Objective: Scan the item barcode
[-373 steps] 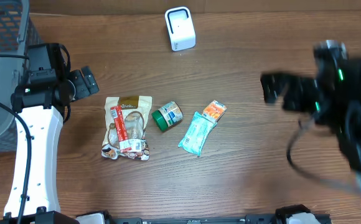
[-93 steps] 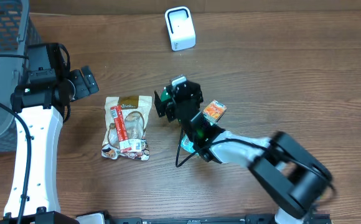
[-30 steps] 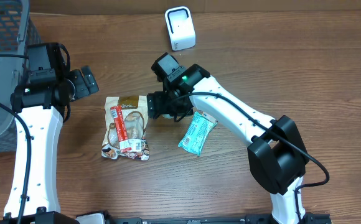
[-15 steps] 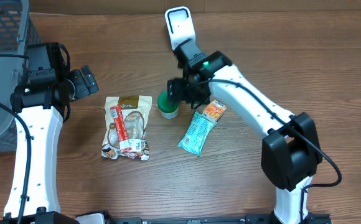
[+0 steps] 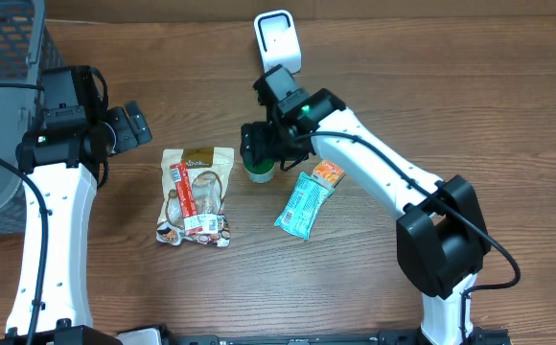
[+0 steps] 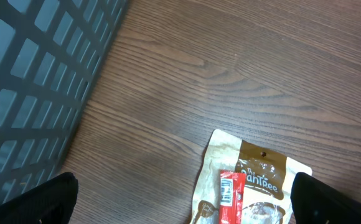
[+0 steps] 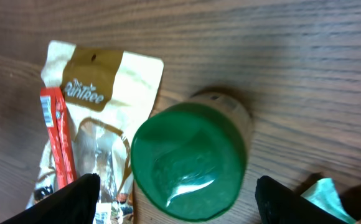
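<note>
A small jar with a green lid stands upright on the wooden table, seen from above in the right wrist view. My right gripper hangs over it, open, one dark finger on each side with a gap between each finger and the lid. In the overhead view the jar shows just below the right gripper. The white scanner stands at the table's far edge. My left gripper is open above bare wood, left of the snack pouch; nothing is between its fingers.
A beige snack pouch with a red stick pack on it lies left of the jar. A teal packet and an orange packet lie to the jar's right. A dark mesh basket fills the far left corner.
The right gripper came in from the right and down over the jar, which now stands upright with its lid up. The left arm has not moved.
</note>
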Action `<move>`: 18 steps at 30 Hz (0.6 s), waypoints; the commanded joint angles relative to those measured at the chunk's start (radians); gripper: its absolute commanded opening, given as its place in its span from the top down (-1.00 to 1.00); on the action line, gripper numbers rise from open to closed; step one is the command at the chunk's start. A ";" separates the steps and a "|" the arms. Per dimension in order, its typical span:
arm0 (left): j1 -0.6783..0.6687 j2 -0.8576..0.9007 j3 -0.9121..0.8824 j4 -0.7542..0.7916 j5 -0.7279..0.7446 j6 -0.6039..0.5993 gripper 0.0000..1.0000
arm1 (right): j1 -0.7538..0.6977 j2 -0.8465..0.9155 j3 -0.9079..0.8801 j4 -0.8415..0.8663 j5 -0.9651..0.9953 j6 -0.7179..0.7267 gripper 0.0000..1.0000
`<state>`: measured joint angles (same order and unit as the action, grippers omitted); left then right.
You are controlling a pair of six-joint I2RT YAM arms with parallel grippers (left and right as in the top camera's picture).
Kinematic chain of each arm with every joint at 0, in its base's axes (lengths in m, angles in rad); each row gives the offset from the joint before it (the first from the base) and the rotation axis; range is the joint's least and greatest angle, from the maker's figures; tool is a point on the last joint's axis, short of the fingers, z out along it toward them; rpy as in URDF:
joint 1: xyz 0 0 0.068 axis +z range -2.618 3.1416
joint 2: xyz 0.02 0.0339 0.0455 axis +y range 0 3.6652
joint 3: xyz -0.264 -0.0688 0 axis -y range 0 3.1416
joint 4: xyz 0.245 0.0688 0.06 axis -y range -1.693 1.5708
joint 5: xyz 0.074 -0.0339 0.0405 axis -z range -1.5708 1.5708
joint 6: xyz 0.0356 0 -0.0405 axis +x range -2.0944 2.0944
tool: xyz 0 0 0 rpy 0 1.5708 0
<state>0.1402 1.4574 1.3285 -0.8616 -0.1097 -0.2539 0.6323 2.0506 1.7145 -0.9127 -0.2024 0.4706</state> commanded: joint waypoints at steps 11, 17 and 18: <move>0.003 -0.005 0.017 0.002 -0.005 0.019 -1.00 | 0.124 -0.038 -0.014 -0.064 0.039 0.008 -0.72; 0.003 -0.005 0.017 0.002 -0.005 0.019 -0.99 | 0.074 -0.038 -0.014 -0.157 0.134 0.000 -0.82; 0.003 -0.005 0.017 0.002 -0.005 0.019 -1.00 | 0.059 -0.038 -0.014 -0.158 0.134 0.000 -0.87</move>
<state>0.1402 1.4574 1.3285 -0.8616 -0.1097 -0.2539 0.7410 2.0502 1.7069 -1.0660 -0.1127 0.4713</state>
